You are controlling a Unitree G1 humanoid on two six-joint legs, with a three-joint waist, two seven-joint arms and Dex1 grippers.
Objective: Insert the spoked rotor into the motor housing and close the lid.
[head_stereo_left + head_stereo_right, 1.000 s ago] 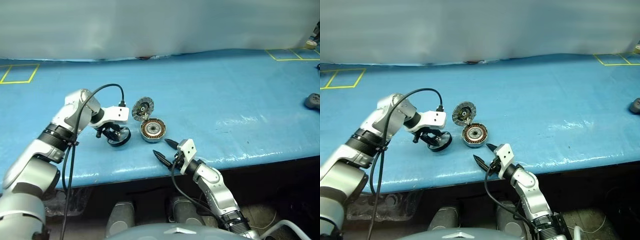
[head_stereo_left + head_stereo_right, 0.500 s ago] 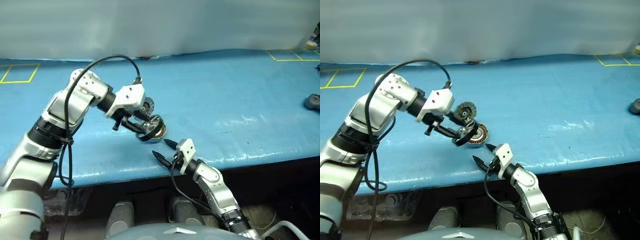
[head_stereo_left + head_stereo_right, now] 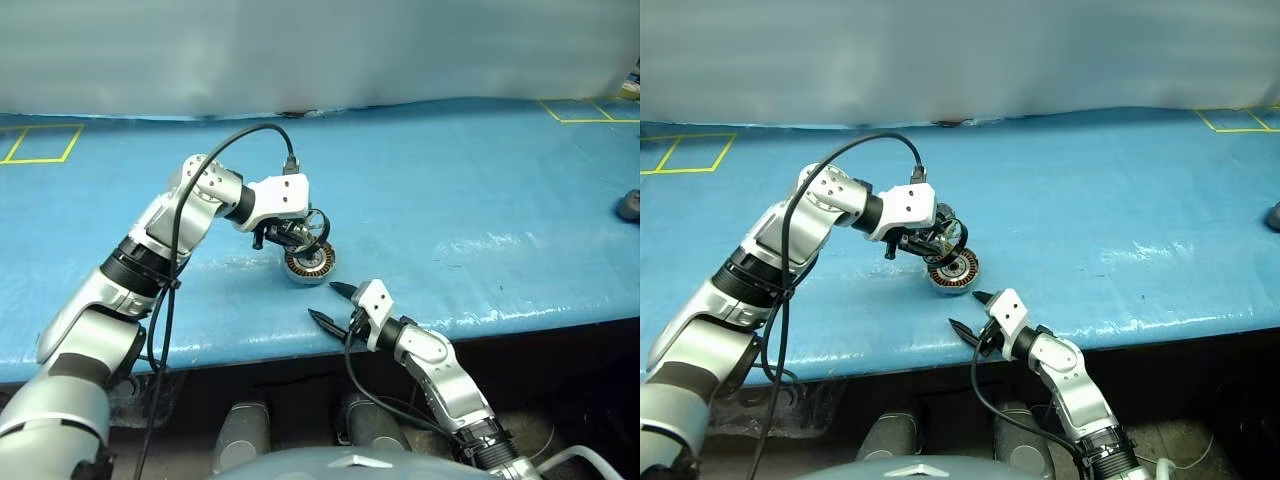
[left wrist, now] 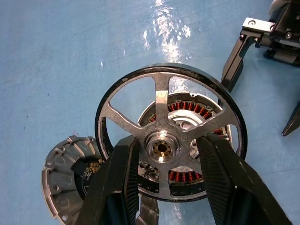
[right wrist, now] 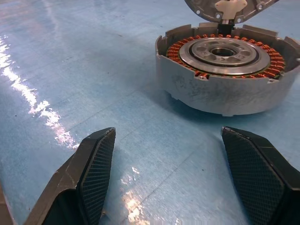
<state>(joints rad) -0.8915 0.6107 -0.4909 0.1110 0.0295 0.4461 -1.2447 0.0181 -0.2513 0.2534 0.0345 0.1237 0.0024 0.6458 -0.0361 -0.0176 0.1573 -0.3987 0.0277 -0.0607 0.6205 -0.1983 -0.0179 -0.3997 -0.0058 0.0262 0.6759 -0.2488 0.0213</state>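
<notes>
Left gripper [image 4: 161, 161] clamped on the spoked rotor [image 4: 161, 105]: 2 black fingers [image 4: 119, 183] pinch the wheel on either side of its hub, pads lying across the spokes, rim standing clear beyond the fingertips. Rotor is held off the blue table [image 3: 450, 180], face toward the wrist camera.

Motor housing [image 5: 227, 77] sits on the table directly beyond the held rotor; in the left wrist view its copper windings show through the gaps between the spokes, so the wheel is roughly lined up over the cup. From the head views the rotor hangs just above and slightly behind the housing [image 3: 308, 263], tilted rather than flat. Contact between wheel and cup: cannot tell.

Lid [image 4: 70, 180] stands open, joined at the housing's edge on the side away from the right gripper, ribbed inner face with dark centre showing. In the left wrist view it lies beside the left finger, beneath the rotor's rim.

Right gripper [image 3: 333, 303] spread wide, holding nothing. It sits low near the table's front edge, fingers [image 5: 96, 171] pointing at the housing, which lies just ahead of the tips and offset toward 1 finger, with bare table between. Gripper and housing apart, not touching.
</notes>
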